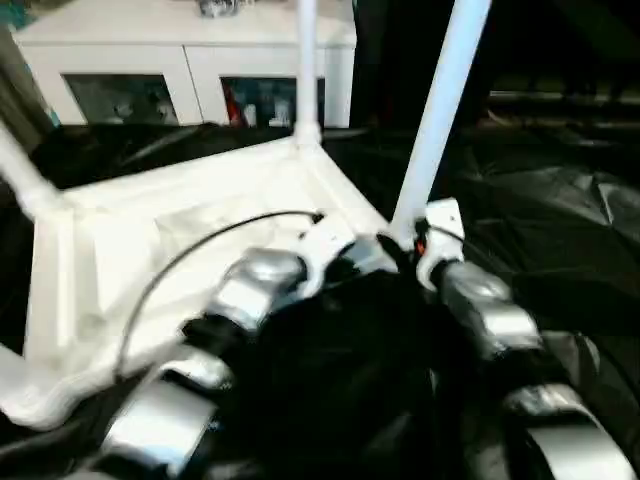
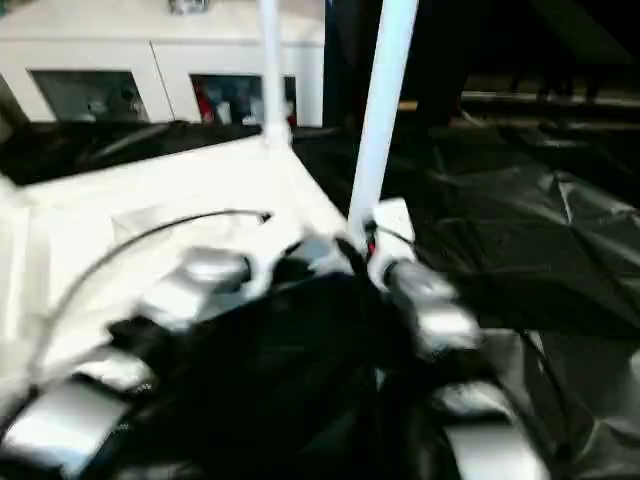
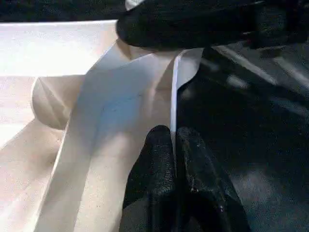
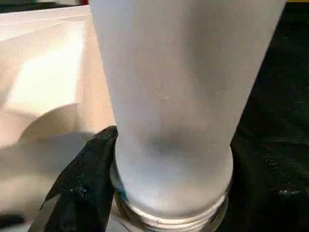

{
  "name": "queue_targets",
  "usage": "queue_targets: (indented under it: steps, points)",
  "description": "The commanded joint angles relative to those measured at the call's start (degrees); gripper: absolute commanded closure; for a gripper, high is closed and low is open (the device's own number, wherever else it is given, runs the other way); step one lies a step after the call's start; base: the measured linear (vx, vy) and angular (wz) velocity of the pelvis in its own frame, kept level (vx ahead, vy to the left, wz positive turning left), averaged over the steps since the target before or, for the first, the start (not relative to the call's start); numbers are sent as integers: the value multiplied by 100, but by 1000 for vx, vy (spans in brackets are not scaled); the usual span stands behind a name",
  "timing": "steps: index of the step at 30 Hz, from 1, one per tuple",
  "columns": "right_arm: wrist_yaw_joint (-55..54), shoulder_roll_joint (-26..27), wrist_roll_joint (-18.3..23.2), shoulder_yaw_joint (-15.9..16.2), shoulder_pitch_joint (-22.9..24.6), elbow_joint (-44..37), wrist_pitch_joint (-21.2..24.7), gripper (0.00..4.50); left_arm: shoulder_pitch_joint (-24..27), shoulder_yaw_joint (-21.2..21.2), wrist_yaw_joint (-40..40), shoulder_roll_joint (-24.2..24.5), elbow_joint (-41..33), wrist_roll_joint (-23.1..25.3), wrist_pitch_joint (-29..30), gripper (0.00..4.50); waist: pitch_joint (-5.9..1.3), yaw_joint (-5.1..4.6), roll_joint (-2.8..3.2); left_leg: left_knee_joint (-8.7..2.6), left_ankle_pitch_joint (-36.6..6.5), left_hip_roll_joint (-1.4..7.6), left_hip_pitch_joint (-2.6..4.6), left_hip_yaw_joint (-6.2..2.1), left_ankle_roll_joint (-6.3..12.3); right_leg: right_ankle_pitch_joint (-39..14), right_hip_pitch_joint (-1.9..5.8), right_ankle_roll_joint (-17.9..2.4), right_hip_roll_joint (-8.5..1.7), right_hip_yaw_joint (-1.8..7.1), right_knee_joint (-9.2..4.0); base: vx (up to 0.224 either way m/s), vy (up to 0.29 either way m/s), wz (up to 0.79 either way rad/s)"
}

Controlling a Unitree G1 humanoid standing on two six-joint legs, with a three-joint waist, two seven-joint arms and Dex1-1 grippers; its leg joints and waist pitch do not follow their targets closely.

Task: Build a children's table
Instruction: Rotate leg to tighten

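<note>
Your grippers at the upturned table's corner
Left gripper (image 3: 175, 145) pinches the table rim (image 3: 175, 96); right gripper (image 4: 169, 193) is spread around the leg (image 4: 178, 96).

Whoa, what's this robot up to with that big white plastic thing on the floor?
It is putting together a children's table. The white tabletop lies upside down on black sheeting, with legs already standing up from its corners. The right gripper is at the base of the nearest leg, a finger on each side of it where it enters its corner socket. The left gripper is shut on the thin edge of the tabletop beside that corner. A white cabinet stands behind.
</note>
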Motion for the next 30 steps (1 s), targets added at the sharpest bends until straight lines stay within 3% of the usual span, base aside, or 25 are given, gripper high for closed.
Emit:
queue_targets:
  steps: [1, 3, 4, 5, 8, 9, 12, 16, 17, 20, 21, 22, 29, 30]
  points:
    - [7, 164, -48, 102, 140, 373, 123, 178, -121, 417, 570, -90, 30, -167, -348, 450, -407, -13, -119, -403, -1106, 302, 111, -177, 255, -1230, 243, -1293, -371, 240, -465, 0, 0, 0]
    - [131, 265, -20, 124, 86, 402, -15, 178, -127, 321, 459, -81, 41, -117, -438, 450, -413, -8, -125, -398, -1059, 298, 99, -175, 341, -1217, 249, -1272, -374, 237, -461, 0, 0, 0]
    - [181, 277, -3, 123, 83, 388, -65, 122, -119, 302, 416, -62, 32, -113, -455, 450, -410, -5, -121, -399, -1078, 300, 103, -173, 349, -1245, 246, -1268, -376, 238, -466, 0, 0, 0]
    - [223, 271, -11, 135, 77, 376, -139, 108, -115, 287, 360, -33, 31, -118, -458, 450, -409, -4, -114, -402, -1109, 304, 105, -175, 347, -1316, 244, -1254, -380, 234, -471, 0, 0, 0]
    - [405, 133, -59, 151, 23, 321, -381, 88, -70, 236, 131, 155, 7, -113, -559, 450, -403, -31, -116, -417, -1182, 301, 72, -192, 338, -1408, 261, -1218, -382, 227, -472, 0, 0, 0]
    - [433, 117, -57, 148, 20, 310, -391, 73, -61, 236, 109, 169, -3, -114, -565, 450, -415, -44, -150, -417, -1150, 306, 72, -193, 350, -1384, 263, -1206, -377, 224, -458, 0, 0, 0]
    - [1016, -185, 43, 138, 48, -35, -338, 55, 77, 231, -243, 366, -156, -146, -630, 450, -404, -77, -147, -397, -1096, 295, 67, -179, 435, -1329, 263, -1265, -374, 225, -464, 0, 0, 0]
    - [1961, -717, 80, 329, 196, -521, -213, 55, 224, 208, -782, 609, -315, -234, -859, 450, -417, -63, -154, -378, -906, 305, 58, -173, 581, -1057, 271, -1319, -366, 228, -426, 0, 0, 0]
    - [2308, -895, 59, 433, 275, -674, -241, 55, 266, 203, -967, 687, -374, -286, -876, 450, -419, -52, -205, -366, -884, 303, 52, -160, 633, -1007, 282, -1333, -362, 225, -425, 0, 0, 0]
    - [3389, -1420, 94, 690, 547, -1195, -262, 55, 418, 112, -1780, 956, -607, -488, -1025, 450, -408, -6, -172, -361, -877, 323, 57, -160, 700, -1026, 272, -1359, -365, 225, -410, 0, 0, 0]
    - [3509, -1477, 99, 716, 577, -1252, -268, 55, 434, 102, -1876, 987, -638, -505, -1010, 450, -412, 4, -175, -359, -870, 332, 64, -158, 699, -1007, 272, -1371, -364, 227, -405, 0, 0, 0]
    - [3821, -1628, 126, 797, 643, -1405, -234, 55, 498, 64, -2254, 1113, -766, -588, -1055, 450, -407, 5, -137, -365, -875, 336, 56, -165, 681, -1016, 261, -1403, -365, 226, -395, 0, 0, 0]
    - [4552, -1737, 226, 1023, 616, -1451, -141, 55, 489, 88, -2906, 1328, -918, -797, -935, 450, -398, 91, -142, -382, -1084, 369, 118, -151, 493, -1292, 206, -1435, -373, 246, -420, 0, 0, 0]
    - [4638, -1721, 224, 1075, 596, -1432, -145, 55, 513, 66, -3018, 1357, -973, -816, -906, 450, -400, 106, -164, -385, -1034, 368, 113, -150, 486, -1228, 211, -1436, -369, 245, -407, 0, 0, 0]
